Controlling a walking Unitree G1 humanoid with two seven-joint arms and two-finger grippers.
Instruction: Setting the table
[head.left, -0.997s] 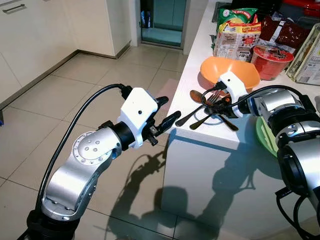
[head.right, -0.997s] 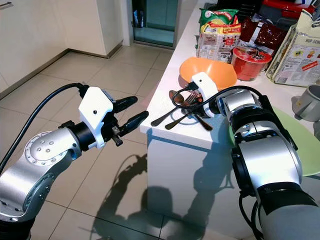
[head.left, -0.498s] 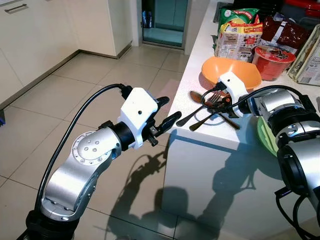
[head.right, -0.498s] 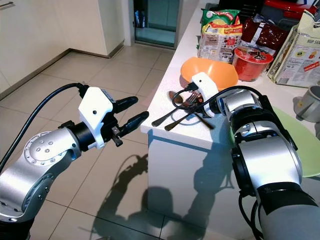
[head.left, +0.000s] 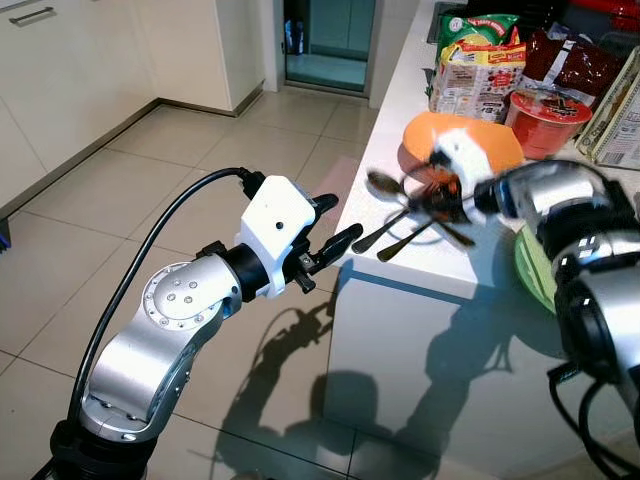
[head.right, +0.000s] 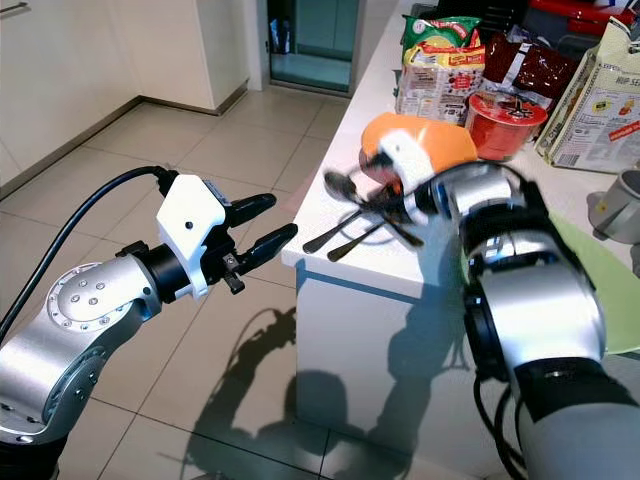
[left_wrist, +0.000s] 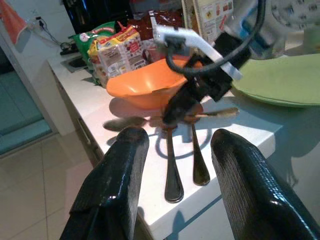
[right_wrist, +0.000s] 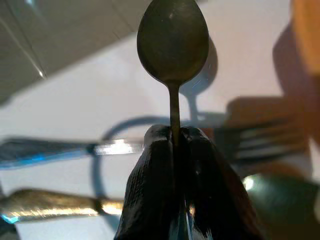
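Landmark: orange bowl (head.left: 462, 140), on the white counter (head.right: 400, 255) near its front corner.

- Right gripper (right_wrist: 172, 145): just in front of the bowl, fingers pressed together on the stem of a spoon (right_wrist: 172, 42). The pinch sits low on the stem, the spoon bowl pointing outward past the fingertips and lifted clear of the counter; judged a pick-up for carrying to a place setting. The arm is motion-blurred in the head views.
- Cutlery (left_wrist: 182, 165): two long handles lying flat in front of the bowl, ends toward the counter edge; a fork (right_wrist: 265, 145) lies among them. Judged the stock still to be laid out.
- Green plate (left_wrist: 280, 80): to the bowl's right, flat on the counter; likely the setting the spoon is meant for.
- Left gripper (head.left: 330, 225): off the counter's front corner, over the floor, well in front of the bowl, fingers spread and holding nothing; pointed at the cutlery, judged waiting its turn.
- Red cup (head.right: 507, 122) and snack packets (head.right: 438, 62): behind the bowl, out of the working area.
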